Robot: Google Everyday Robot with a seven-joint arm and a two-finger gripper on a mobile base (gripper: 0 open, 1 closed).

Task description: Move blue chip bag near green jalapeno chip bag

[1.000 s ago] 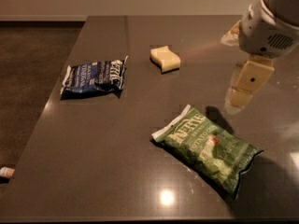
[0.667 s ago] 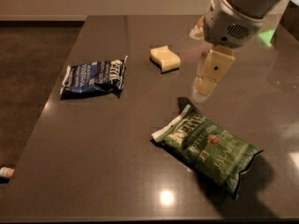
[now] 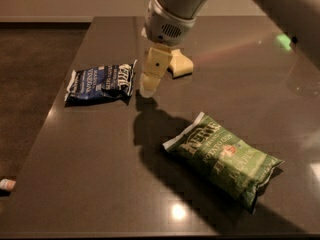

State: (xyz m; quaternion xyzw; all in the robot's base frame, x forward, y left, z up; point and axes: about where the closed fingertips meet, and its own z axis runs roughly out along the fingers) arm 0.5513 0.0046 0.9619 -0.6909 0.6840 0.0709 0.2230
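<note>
The blue chip bag [image 3: 100, 82] lies flat on the dark table [image 3: 90, 174] at the left. The green jalapeno chip bag [image 3: 223, 156] lies at the right front, tilted, well apart from the blue bag. My gripper [image 3: 148, 86] hangs from the arm coming in from the top. It hovers just to the right of the blue bag's right edge, above the table, and casts a shadow between the two bags.
A pale yellow sponge [image 3: 182, 66] lies behind the gripper, partly hidden by it. The table's left edge [image 3: 47, 119] runs close to the blue bag, with dark floor beyond. A small white object [image 3: 7, 184] lies on the floor at the lower left.
The arm has swung left across the table, from above the green bag's far right to right beside the blue bag. Neither bag has moved.
</note>
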